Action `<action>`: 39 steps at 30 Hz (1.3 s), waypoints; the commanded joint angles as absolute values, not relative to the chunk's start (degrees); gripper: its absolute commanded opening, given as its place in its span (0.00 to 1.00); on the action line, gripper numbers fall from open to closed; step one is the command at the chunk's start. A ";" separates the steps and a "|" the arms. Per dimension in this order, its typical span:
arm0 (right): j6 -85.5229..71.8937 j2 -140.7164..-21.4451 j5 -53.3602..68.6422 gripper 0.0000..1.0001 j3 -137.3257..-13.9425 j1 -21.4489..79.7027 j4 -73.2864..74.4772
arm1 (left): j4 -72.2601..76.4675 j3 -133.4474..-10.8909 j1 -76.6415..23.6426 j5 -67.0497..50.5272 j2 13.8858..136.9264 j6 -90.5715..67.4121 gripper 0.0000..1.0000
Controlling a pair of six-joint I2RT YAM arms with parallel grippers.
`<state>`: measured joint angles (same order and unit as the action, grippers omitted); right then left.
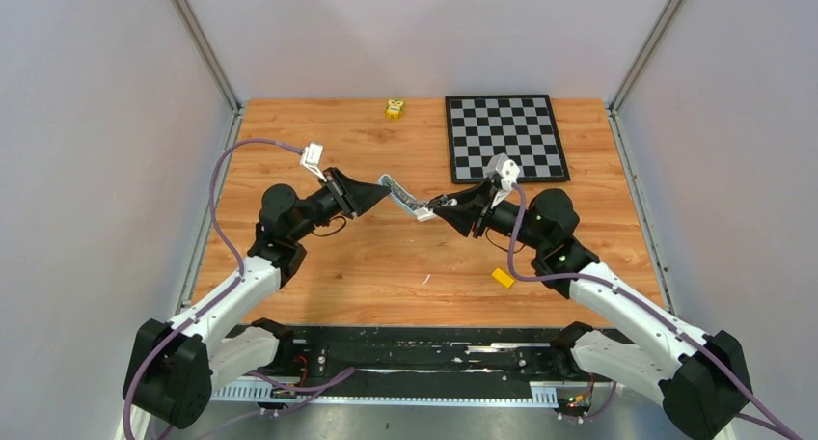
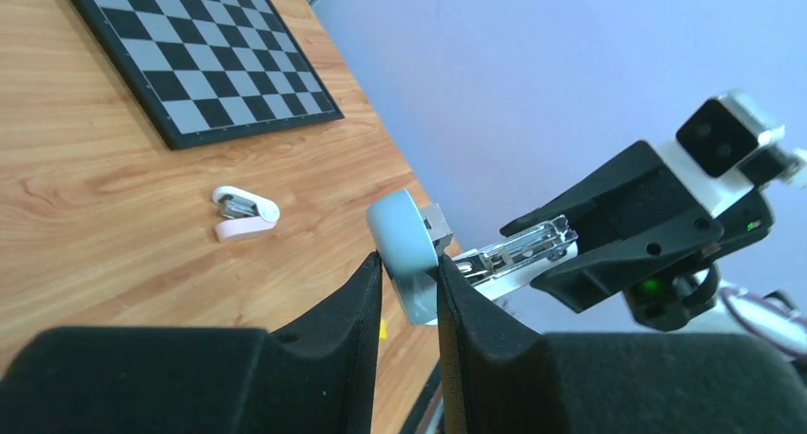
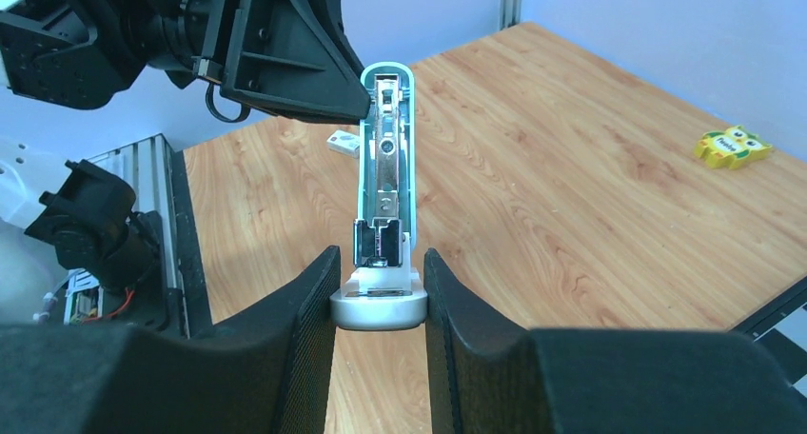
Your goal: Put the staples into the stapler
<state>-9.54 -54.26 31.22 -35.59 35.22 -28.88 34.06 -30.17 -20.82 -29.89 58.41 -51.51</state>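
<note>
above the table (image 1: 386, 257), left gripper (image 2: 409, 267) and right gripper (image 3: 378, 263) clamped opposite ends of the opened stapler (image 3: 385, 148); loading seemingly not yet done.

Bright, even light from above; shadows on the surface (image 1: 405, 257) are faint and soft. Near jaws blur slightly in wrist views.

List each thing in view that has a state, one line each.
pale blue and silver metal stapler: swung open, held in the air
left claw: shut on the stapler's pale blue end
right claw: shut on the stapler's silver base
small white and pink item: lying loose on the wooden table
yellow block: lying on the table, untouched
black and white chequered board: flat on the table
</note>
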 commanded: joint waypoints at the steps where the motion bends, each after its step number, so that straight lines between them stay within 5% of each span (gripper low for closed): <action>1: -11.08 -52.90 31.77 0.00 -34.43 35.31 -36.63 | 37.41 -28.75 -19.78 -24.41 59.58 -59.66 0.00; 11: -9.36 -53.41 29.34 0.00 -31.06 37.07 -42.88 | 42.85 -23.49 -19.86 -20.27 59.61 -76.53 0.00; 25: -6.74 -56.70 30.31 0.00 -32.88 38.25 -39.53 | 32.88 -28.85 -19.80 -20.40 58.48 -62.79 0.00; 33: -4.81 -54.61 27.74 0.00 -29.14 39.32 -42.36 | 42.81 -23.23 -19.78 -19.11 62.71 -80.55 0.00; 39: -3.81 -54.79 27.61 0.00 -28.83 39.69 -41.61 | 34.65 -25.86 -19.78 -17.16 60.16 -74.79 0.00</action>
<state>-4.67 -55.92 25.54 -29.39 38.33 -39.44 37.06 -23.92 -20.58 -21.26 61.95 -77.10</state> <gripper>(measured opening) 0.359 0.214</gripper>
